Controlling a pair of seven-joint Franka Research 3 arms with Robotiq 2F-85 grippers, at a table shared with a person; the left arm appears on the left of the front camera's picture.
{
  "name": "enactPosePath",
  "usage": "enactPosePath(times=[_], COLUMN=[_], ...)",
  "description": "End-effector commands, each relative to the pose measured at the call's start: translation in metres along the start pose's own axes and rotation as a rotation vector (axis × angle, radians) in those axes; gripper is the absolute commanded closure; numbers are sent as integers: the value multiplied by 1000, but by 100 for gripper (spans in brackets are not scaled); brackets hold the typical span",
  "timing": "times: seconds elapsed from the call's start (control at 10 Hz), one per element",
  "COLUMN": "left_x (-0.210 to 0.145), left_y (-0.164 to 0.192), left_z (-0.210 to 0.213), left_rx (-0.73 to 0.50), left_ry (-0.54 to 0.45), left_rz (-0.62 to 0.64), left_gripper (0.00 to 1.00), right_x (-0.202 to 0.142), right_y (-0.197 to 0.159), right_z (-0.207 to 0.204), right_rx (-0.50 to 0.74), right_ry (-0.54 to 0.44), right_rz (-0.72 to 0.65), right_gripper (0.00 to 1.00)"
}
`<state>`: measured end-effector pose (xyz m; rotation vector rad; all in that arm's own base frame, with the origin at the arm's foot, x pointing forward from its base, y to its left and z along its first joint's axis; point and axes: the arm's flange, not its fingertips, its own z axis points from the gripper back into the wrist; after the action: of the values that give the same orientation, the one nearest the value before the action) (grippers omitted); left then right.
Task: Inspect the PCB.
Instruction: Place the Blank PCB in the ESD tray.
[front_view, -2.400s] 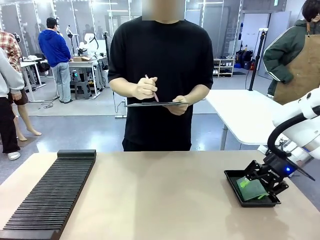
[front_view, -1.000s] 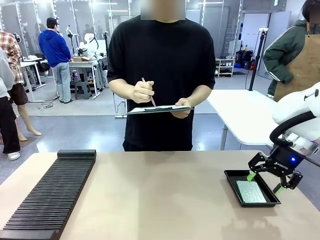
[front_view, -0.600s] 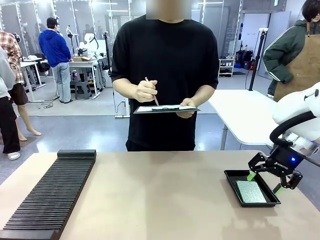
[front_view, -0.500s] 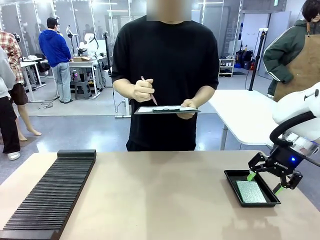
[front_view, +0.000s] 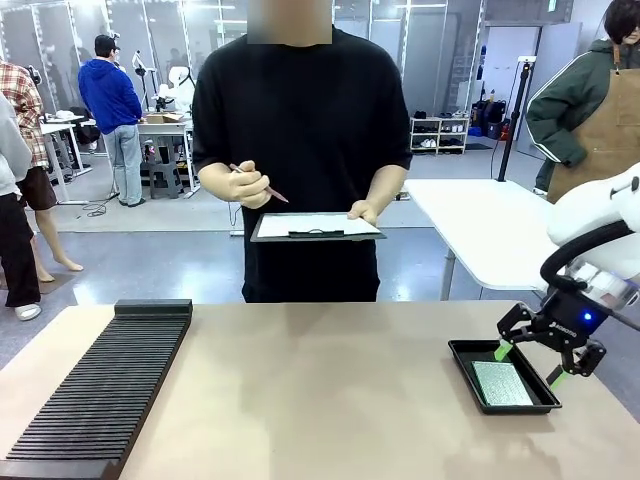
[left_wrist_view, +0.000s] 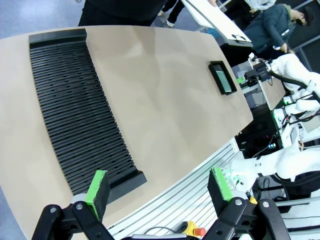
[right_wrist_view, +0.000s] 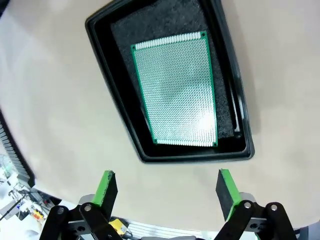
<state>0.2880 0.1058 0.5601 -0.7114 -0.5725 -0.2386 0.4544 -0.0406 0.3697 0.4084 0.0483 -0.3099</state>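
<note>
The PCB (front_view: 503, 383) (right_wrist_view: 177, 91) (left_wrist_view: 223, 80) is a green board with a fine dotted grid. It lies flat in a shallow black tray (front_view: 466, 354) (right_wrist_view: 114, 90) at the table's right. My right gripper (front_view: 530, 363) (right_wrist_view: 165, 192) hangs open just above the tray's right end, with nothing between its green pads. My left gripper (left_wrist_view: 157, 185) is open too, high over the table's left near edge. Across the table a person holds a clipboard (front_view: 316, 227) in one hand and a pen (front_view: 259, 184) in the other.
A long black slotted rack (front_view: 103, 390) (left_wrist_view: 80, 105) runs along the table's left side. Bare tan tabletop (front_view: 320, 390) lies between rack and tray. A white table (front_view: 490, 230) stands behind on the right, with other people farther off.
The person has lowered the clipboard and moved the pen hand away to the left. My right gripper has opened slightly wider and risen from the PCB over the last second.
</note>
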Motion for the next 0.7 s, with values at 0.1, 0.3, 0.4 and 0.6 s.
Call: enactPosePath(times=[0.1,0.3,0.4,0.6], left_x=[0,0,0,0], left_y=[-1,-1,-1,-1], left_z=[0,0,0,0], left_rx=[9,9,9,9], left_ry=[7,7,7,7], left_rz=[-7,-7,-7,-7], left_gripper=[0,0,0,0], right_x=[-38,-65,-83,-118], right_y=[18,9,-3,-27], right_z=[89,136,155,178], right_rx=[116,263,349,449], right_ry=[55,95,110,115], right_rz=[-8,-3,5,26], right_gripper=[0,0,0,0])
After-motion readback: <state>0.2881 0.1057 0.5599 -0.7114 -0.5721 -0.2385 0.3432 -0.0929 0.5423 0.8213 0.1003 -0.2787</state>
